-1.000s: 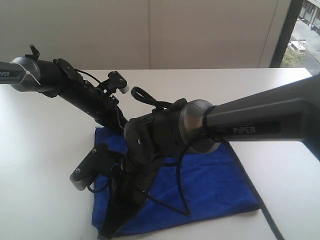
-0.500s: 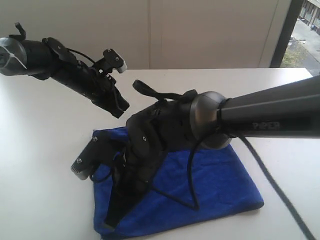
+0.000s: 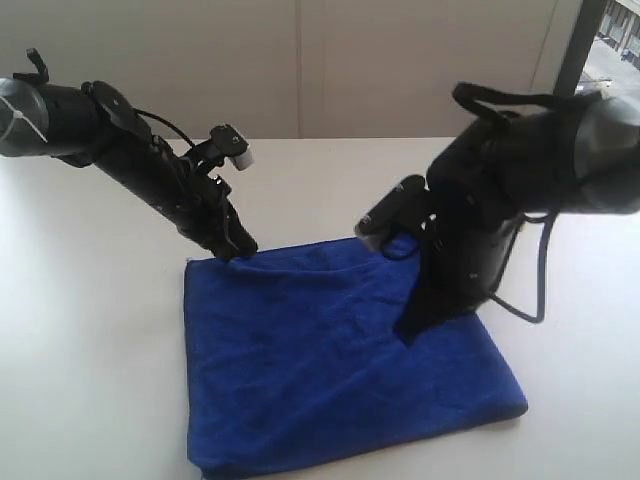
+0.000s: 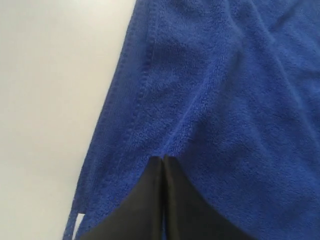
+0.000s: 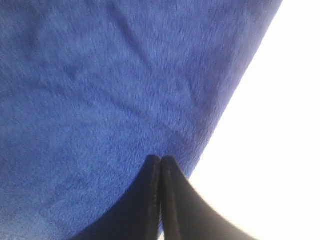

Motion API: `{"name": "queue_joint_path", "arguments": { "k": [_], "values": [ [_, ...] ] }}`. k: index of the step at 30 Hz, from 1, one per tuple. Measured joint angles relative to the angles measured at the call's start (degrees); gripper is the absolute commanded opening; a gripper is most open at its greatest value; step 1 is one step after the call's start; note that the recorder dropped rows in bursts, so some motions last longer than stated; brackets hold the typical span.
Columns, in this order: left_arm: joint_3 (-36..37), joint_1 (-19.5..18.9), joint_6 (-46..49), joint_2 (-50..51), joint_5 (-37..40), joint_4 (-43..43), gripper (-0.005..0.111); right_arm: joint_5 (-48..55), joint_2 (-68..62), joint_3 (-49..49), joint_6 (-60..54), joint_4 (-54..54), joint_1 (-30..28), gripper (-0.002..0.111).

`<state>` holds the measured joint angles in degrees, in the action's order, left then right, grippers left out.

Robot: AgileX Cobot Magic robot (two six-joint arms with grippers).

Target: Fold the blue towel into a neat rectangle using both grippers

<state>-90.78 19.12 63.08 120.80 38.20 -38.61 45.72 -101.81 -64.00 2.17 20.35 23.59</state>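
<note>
White table [image 3: 90,350]; pale wall [image 3: 300,60]; window [image 3: 615,40] far right.

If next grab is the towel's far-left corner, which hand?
Left. The left hand, shut, sits at that corner of the blue towel; the right hand hangs near its right edge.

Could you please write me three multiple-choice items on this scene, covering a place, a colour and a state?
1. Where on the blue towel is the left gripper? A. far left corner B. middle C. near right corner
2. What colour is the towel? A. red B. blue C. green
3. How is the right gripper set? A. spread wide B. closed C. out of view
Answers: 1 A, the exterior view shows it there; 2 B, blue in every view; 3 B, its wrist view shows no gap.
</note>
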Motion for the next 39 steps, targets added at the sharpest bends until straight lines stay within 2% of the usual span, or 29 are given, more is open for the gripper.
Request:
{"name": "queue_joint_path", "arguments": {
  "k": [6, 12, 20, 31, 39],
  "values": [
    [0.4, 0.0, -2.1, 4.0, -1.9, 3.4, 0.000, -4.4, 0.1, 11.1, 9.0, 3.7, -1.1, 0.000],
    [0.4, 0.0, -3.8, 4.3, -2.3, 4.9, 0.000, -6.3, 0.1, 15.4, 13.6, 5.8, -1.2, 0.000],
    [0.3, 0.0, -5.0, 4.6, -2.4, 5.7, 0.000, -7.7, 0.7, 17.1, 15.2, 6.9, -1.2, 0.000],
    [-0.2, 0.2, -11.2, 4.6, -3.5, 11.7, 0.000, -7.8, 0.7, 17.2, 15.5, 6.9, -1.2, 0.000],
    [-0.4, 0.2, -11.6, 4.3, -3.6, 11.9, 0.000, -9.6, 1.5, 17.5, 15.5, 7.0, -1.2, 0.000]
  ]
}}
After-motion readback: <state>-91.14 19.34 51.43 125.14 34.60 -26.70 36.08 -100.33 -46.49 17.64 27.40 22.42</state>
